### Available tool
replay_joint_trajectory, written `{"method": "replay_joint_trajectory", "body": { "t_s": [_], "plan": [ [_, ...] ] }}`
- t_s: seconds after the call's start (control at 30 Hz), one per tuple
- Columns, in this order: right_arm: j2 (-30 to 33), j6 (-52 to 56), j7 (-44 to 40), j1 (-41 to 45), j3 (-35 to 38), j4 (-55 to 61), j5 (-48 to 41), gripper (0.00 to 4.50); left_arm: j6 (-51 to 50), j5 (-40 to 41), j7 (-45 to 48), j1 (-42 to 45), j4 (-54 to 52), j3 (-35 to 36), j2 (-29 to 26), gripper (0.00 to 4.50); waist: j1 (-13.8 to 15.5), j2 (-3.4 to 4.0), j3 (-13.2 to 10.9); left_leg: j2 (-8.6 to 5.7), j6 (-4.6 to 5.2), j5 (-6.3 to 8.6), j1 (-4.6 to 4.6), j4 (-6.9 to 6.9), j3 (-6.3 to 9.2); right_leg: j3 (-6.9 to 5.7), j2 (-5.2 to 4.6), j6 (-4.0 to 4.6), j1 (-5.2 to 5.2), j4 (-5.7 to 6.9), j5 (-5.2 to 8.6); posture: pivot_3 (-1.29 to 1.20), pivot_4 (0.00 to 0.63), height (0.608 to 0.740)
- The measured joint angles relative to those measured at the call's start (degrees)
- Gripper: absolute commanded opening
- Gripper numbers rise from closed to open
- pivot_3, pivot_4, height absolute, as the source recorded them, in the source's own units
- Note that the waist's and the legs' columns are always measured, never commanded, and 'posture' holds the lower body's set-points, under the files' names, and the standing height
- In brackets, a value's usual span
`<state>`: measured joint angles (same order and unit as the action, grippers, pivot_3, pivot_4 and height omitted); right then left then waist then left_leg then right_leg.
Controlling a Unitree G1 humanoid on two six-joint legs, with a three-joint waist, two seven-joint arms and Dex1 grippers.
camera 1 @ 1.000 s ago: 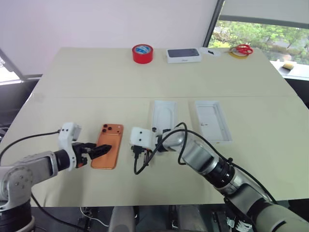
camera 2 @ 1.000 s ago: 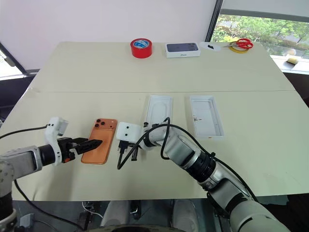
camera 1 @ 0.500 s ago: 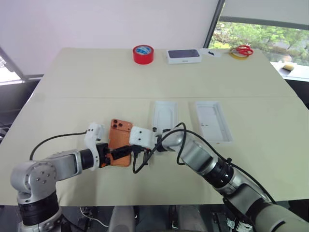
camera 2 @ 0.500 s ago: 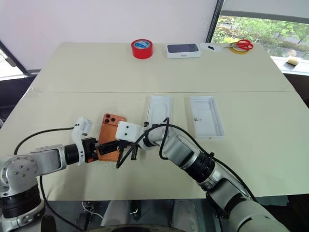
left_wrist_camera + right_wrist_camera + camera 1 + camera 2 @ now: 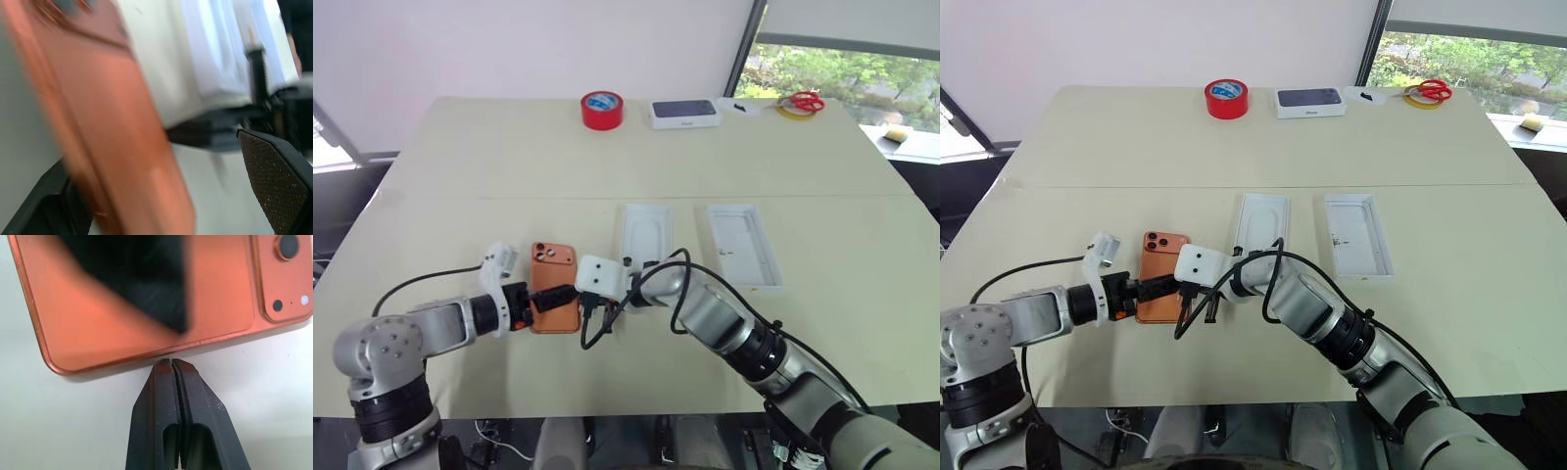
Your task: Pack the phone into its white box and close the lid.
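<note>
Pale beige surface (image 5: 460, 176) carries the phone (image 5: 555, 300) lying camera side up, near its front edge. The left pincer (image 5: 560, 296) reaches over the phone with its fingers spread wide, one on each side in the left wrist view. The right pincer (image 5: 171, 363) has its fingers pressed together, their tips right at the phone's long edge. Just beyond lie the white box (image 5: 643, 235) and, beside it, the lid (image 5: 743, 245), both open side up.
</note>
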<state>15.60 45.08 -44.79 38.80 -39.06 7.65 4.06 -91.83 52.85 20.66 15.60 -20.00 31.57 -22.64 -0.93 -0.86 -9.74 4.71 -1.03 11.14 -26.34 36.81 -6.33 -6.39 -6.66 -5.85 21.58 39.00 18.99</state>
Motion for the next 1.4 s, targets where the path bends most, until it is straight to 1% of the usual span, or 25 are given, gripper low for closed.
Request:
{"method": "replay_joint_trajectory", "body": {
  "t_s": [0.07,0.17,0.3,0.43,0.53,0.6,0.67,0.7,0.8,0.93,1.03,1.1,1.13,1.2,1.3,1.4],
  "plan": [
    [0.0,0.0,0.0,0.0,0.0,0.0,0.0,0.03,0.0,0.0,-0.3,-0.1,0.1,0.8,0.0,4.32,0.0,0.0,0.0,0.01,0.0,0.0,0.0,0.0,0.0,0.0,0.0,0.0,0.0,0.0,0.0,0.0,0.15,0.73],
    [0.0,0.0,0.0,0.0,0.1,0.0,0.0,0.0,0.0,0.0,-0.8,-0.4,0.2,1.7,0.0,3.5,0.0,0.0,0.0,0.01,0.0,0.0,0.0,0.0,0.0,0.0,0.0,0.0,0.0,0.0,0.0,0.0,0.15,0.73],
    [-0.1,0.1,0.1,-0.1,0.2,0.0,0.0,0.0,-0.1,-0.3,-1.7,-1.6,0.6,3.2,0.4,1.63,0.0,-0.01,0.0,0.01,-0.01,0.0,-0.02,-0.01,0.0,0.0,0.0,0.0,0.04,0.0,0.0,0.0,0.15,0.73],
    [0.0,0.0,0.5,-0.1,0.2,0.0,0.0,0.0,-0.2,-0.2,-2.2,-1.6,1.7,3.8,1.1,1.63,0.1,-0.01,0.0,0.01,0.0,0.0,-0.03,-0.01,-0.01,0.0,-0.02,0.0,0.23,-0.01,0.0,0.0,0.15,0.73],
    [0.3,0.2,0.6,-0.1,1.0,0.1,-0.1,0.0,-0.2,0.4,-2.9,-1.3,2.7,5.5,3.1,1.63,0.1,-0.02,0.0,0.01,0.0,0.0,-0.05,-0.01,-0.01,0.0,-0.02,0.0,0.23,-0.01,0.0,0.0,0.15,0.73],
    [1.1,0.8,0.9,-0.2,2.6,0.4,-0.3,0.0,-0.2,1.2,-3.7,-1.1,3.8,6.6,4.0,1.09,0.2,-0.04,0.0,0.0,0.0,0.0,-0.07,-0.01,0.0,0.0,-0.02,0.0,0.24,-0.01,0.0,0.0,0.15,0.73],
    [2.3,1.7,1.1,-0.4,5.5,2.5,-1.0,0.0,-0.2,3.6,-4.3,0.1,4.6,9.3,5.8,0.29,0.3,-0.09,-0.1,0.0,0.0,0.0,-0.12,-0.01,0.01,0.0,-0.03,0.0,0.27,-0.01,0.0,0.0,0.15,0.73],
    [2.9,2.3,1.1,-0.4,6.6,3.5,-1.2,0.0,-0.2,5.2,-4.1,1.0,4.7,10.0,6.4,0.02,0.3,-0.1,0.0,0.0,0.0,0.0,-0.08,0.0,0.03,-0.02,-0.04,0.0,0.25,-0.02,0.0,0.0,0.15,0.73],
    [4.5,3.7,0.9,-0.8,10.3,8.3,-2.8,0.0,-0.2,6.4,-6.3,2.3,4.8,10.5,7.0,0.02,0.0,-0.09,0.0,0.01,0.0,0.0,-0.06,-0.04,0.0,0.0,-0.02,0.0,0.06,-0.02,0.0,0.0,0.15,0.73],
    [6.7,5.5,0.6,-2.5,15.0,13.5,-5.3,0.0,-0.2,6.9,-10.8,5.3,6.9,14.0,10.0,0.02,0.2,-0.18,-0.1,0.0,0.0,0.0,-0.1,-0.04,0.01,-0.01,-0.01,0.01,0.08,-0.04,0.0,0.0,0.15,0.73],
    [10.3,3.5,0.2,-6.1,21.0,17.7,-7.8,0.0,0.0,8.6,-14.1,9.8,8.2,16.7,12.4,0.02,0.8,-0.35,-0.2,-0.07,0.03,0.02,-0.16,-0.01,0.05,-0.07,-0.06,-0.01,0.04,-0.11,0.0,0.0,0.15,0.73],
    [12.6,0.7,-0.4,-10.3,27.9,19.9,-10.6,0.0,0.5,10.1,-16.4,14.0,8.7,17.0,14.4,0.02,1.6,-0.44,-0.2,-0.08,0.05,0.03,-0.15,0.0,0.07,-0.1,-0.05,-0.01,-0.06,-0.24,0.0,0.0,0.15,0.73],
    [12.8,0.1,-0.6,-11.1,29.8,20.2,-11.6,0.0,0.9,10.8,-17.0,14.9,8.7,17.0,14.8,0.02,1.6,-0.45,-0.3,-0.08,0.05,0.03,-0.14,0.0,0.06,-0.09,-0.05,-0.01,-0.07,-0.26,-0.01,0.0,0.15,0.73],
    [13.6,-0.5,-1.1,-13.6,35.5,21.5,-14.8,0.0,1.8,11.6,-18.4,17.6,9.6,16.1,16.6,0.02,1.6,-0.44,-0.3,-0.08,0.06,0.03,-0.13,-0.02,0.07,-0.1,-0.03,-0.01,-0.12,-0.31,-0.01,0.0,0.15,0.73],
    [17.4,0.8,-3.9,-19.1,45.5,21.8,-21.5,0.0,5.2,11.2,-19.8,20.7,13.5,11.6,20.7,0.02,2.0,-0.48,-0.3,-0.14,0.08,0.04,-0.15,-0.02,0.1,-0.24,-0.03,-0.02,-0.3,-0.57,-0.02,0.0,0.15,0.73],
    [19.8,1.0,-4.9,-24.0,51.6,22.6,-25.6,0.0,9.1,8.6,-20.0,22.5,17.9,6.4,22.9,0.02,1.7,-0.48,-0.3,-0.13,0.1,0.05,-0.14,-0.05,0.09,-0.21,-0.03,-0.03,-0.28,-0.6,-0.03,0.0,0.15,0.73]
  ]
}}
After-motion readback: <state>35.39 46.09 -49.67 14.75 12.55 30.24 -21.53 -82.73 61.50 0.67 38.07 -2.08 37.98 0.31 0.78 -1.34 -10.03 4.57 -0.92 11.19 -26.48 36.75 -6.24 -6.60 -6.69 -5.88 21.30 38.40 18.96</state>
